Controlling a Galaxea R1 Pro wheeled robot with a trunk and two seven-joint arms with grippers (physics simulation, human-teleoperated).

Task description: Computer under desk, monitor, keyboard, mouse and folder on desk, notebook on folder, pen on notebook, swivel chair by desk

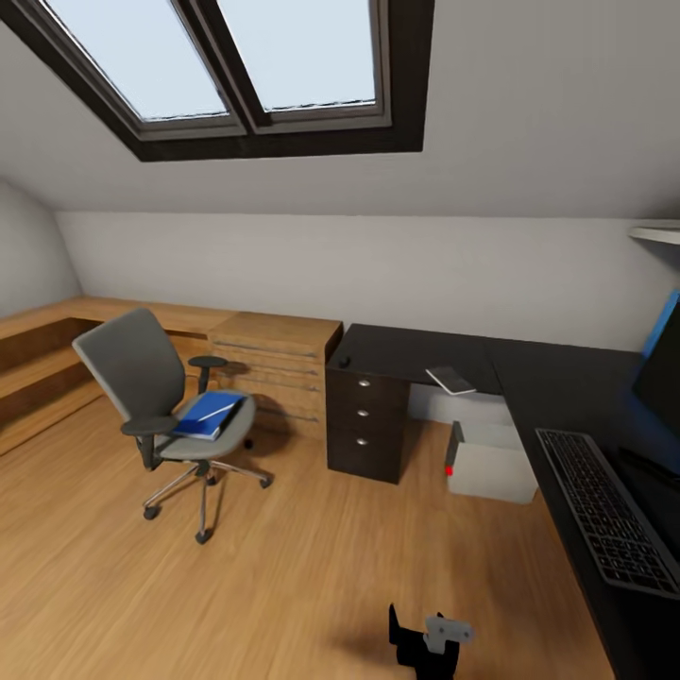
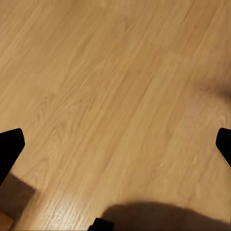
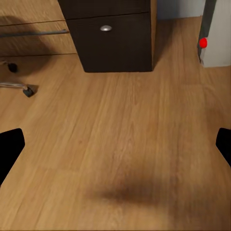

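The grey swivel chair point(image 1: 151, 397) stands on the wood floor at the left, away from the black desk point(image 1: 567, 387). A blue folder point(image 1: 206, 413) lies on its seat, with a thin pale stick across it. On the desk are the keyboard point(image 1: 604, 505) and the dark monitor point(image 1: 661, 378) at the right, a flat grey notebook point(image 1: 450, 380) near the corner, and a small black mouse point(image 1: 345, 361). The grey computer point(image 1: 491, 460) sits under the desk, its red light point(image 3: 203, 43) showing. My left gripper point(image 2: 115, 149) and right gripper point(image 3: 115, 149) are open over bare floor.
A black drawer unit point(image 1: 366, 425) stands under the desk's left end, next to a wooden drawer unit point(image 1: 274, 364) and a low wooden ledge point(image 1: 47, 349) along the wall. A black and grey part of one arm point(image 1: 430, 642) shows low in the head view. Chair casters point(image 3: 29, 91) lie nearby.
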